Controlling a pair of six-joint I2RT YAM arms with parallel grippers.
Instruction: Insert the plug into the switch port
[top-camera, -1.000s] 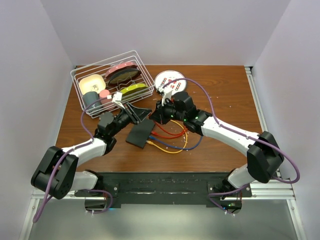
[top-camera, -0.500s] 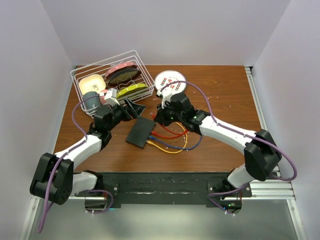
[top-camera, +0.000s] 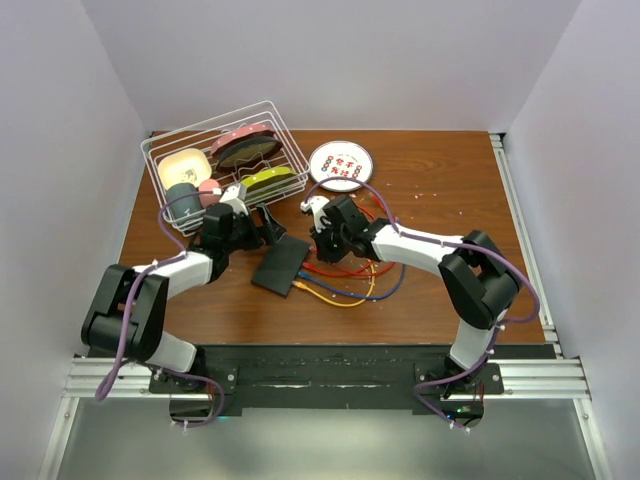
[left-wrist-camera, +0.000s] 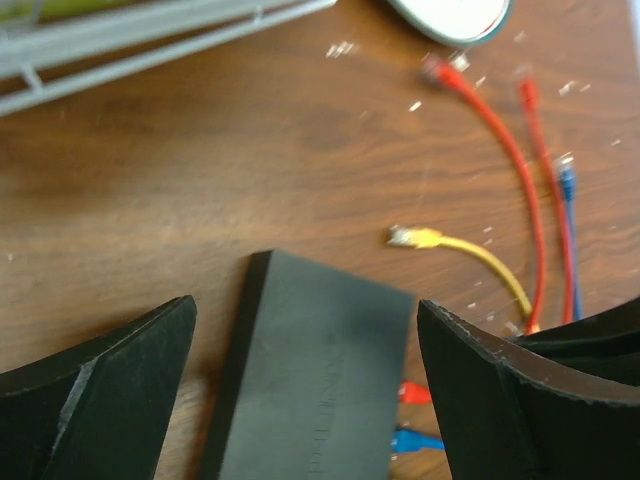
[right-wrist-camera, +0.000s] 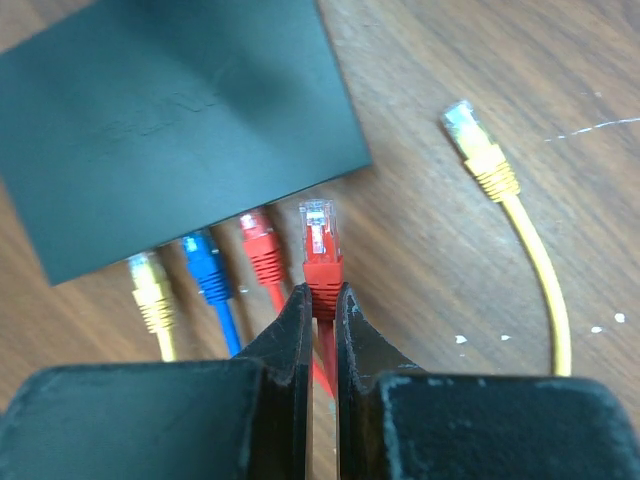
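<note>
The switch (top-camera: 281, 265) is a flat black box lying on the brown table (top-camera: 450, 190). Yellow, blue and red plugs sit in sockets along its edge (right-wrist-camera: 170, 120). My right gripper (right-wrist-camera: 320, 292) is shut on a loose red plug (right-wrist-camera: 320, 240). Its clear tip points at the switch's edge, just right of the plugged red one (right-wrist-camera: 258, 243), a short gap away. My left gripper (left-wrist-camera: 305, 335) is open, and its fingers (left-wrist-camera: 110, 385) stand either side of the switch (left-wrist-camera: 310, 380) without touching it. In the top view it (top-camera: 268, 226) is over the switch's far end.
A wire rack (top-camera: 225, 165) of dishes stands at the back left, close behind the left gripper. A round white plate (top-camera: 340, 165) lies behind the right gripper. Loose red, blue and yellow cables (top-camera: 350, 280) trail right of the switch. A free yellow plug (right-wrist-camera: 475, 145) lies nearby.
My left gripper has opened wide and now straddles the switch's far end. The right arm has folded inward, bringing the red plug nearer to the switch's socket edge.
</note>
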